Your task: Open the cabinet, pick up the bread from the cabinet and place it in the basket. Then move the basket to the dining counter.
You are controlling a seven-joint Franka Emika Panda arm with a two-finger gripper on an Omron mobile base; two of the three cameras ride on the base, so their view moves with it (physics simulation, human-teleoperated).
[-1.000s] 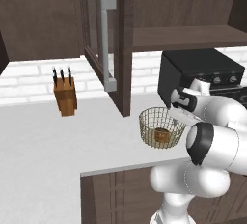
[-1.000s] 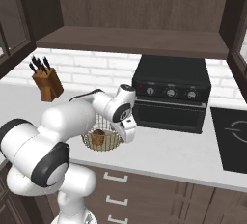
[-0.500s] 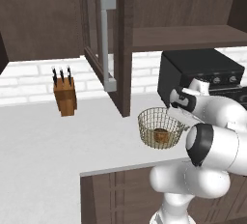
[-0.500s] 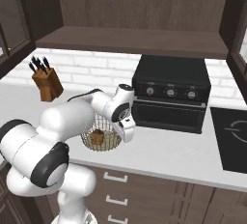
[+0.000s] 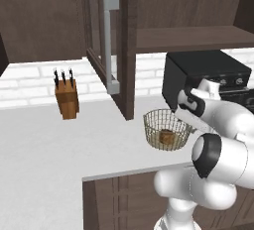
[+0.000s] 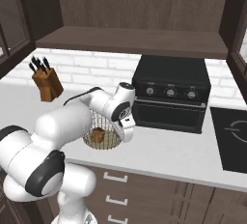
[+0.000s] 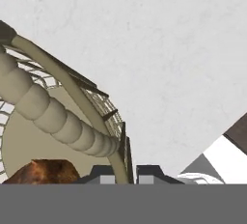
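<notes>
The round tan-gold wire-mesh basket [image 5: 167, 129] stood on the white speckled surface [image 5: 44, 149], just in front of the black countertop oven [image 6: 171, 91]. Inside it, on the pale base, lay the small lumpy golden-brown bread roll [image 5: 166, 137]. The gripper [image 7: 126, 172] sat at the basket's rim on the side nearest the oven, its two dark fingers [image 7: 102, 174] pressed together on the rim wire, one finger inside the mesh wall and one outside. The bread lay apart from the gripper, lower in the bowl and off to one side.

The hand view showed the grip close up: the rim wire ran straight down between the finger tips, with the thick ribbed rim [image 7: 46, 109] curving away and a brown edge of the roll at the bottom left. The left base view showed the dark brown wooden wall cabinet door [image 5: 110, 50] swung open, its long silver bar handle [image 5: 111, 43] facing the room, and the orange-brown knife block [image 5: 66, 98] standing well apart from the basket against the brick wall. The right base view showed the hand's white body [image 6: 126, 121] covering the basket's right side, and a dark cooktop [image 6: 232, 138] beyond the oven.
</notes>
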